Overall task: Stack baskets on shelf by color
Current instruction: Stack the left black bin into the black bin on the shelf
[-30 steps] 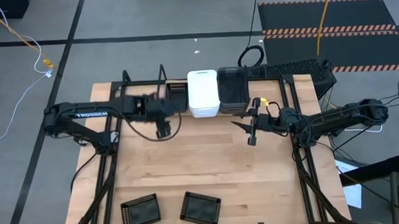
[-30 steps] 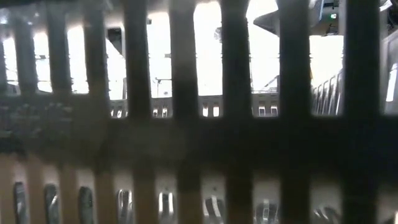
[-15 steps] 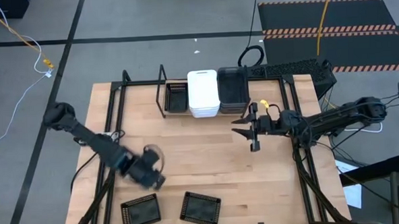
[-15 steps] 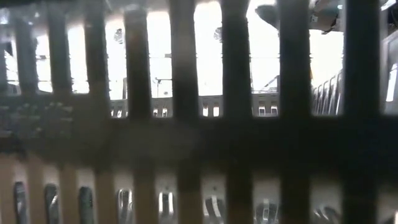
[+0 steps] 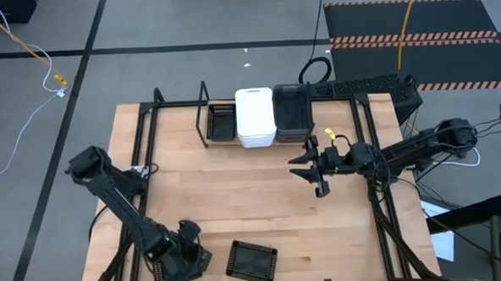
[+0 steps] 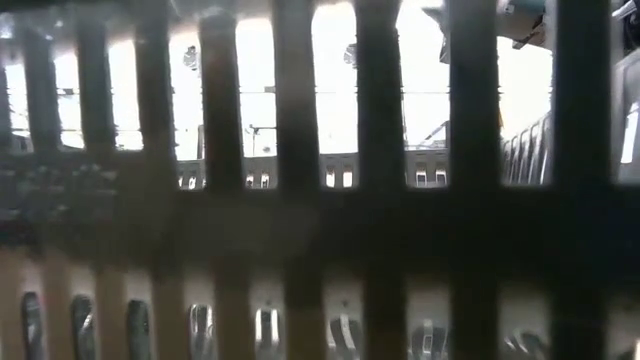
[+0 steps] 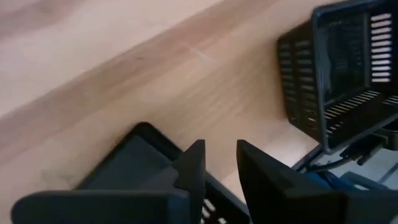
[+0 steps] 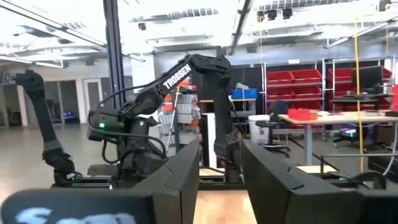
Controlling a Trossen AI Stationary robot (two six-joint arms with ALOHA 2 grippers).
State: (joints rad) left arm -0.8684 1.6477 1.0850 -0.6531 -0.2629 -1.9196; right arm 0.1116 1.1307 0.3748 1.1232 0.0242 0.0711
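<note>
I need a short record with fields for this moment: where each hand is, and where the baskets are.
left hand: low at the near edge, over a black tray, fingers slightly apart
right hand: raised mid-table, right side, holding nothing
shelf: one black tray, white stack, dark stack
table: another black tray near the front edge

Two dark jointed arms, white "TROSSEN" lettering, green light

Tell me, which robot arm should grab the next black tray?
Probably the left. Its gripper is right over one black tray at the table's front, beside the other black tray. The right gripper hangs mid-table, farther away.
</note>
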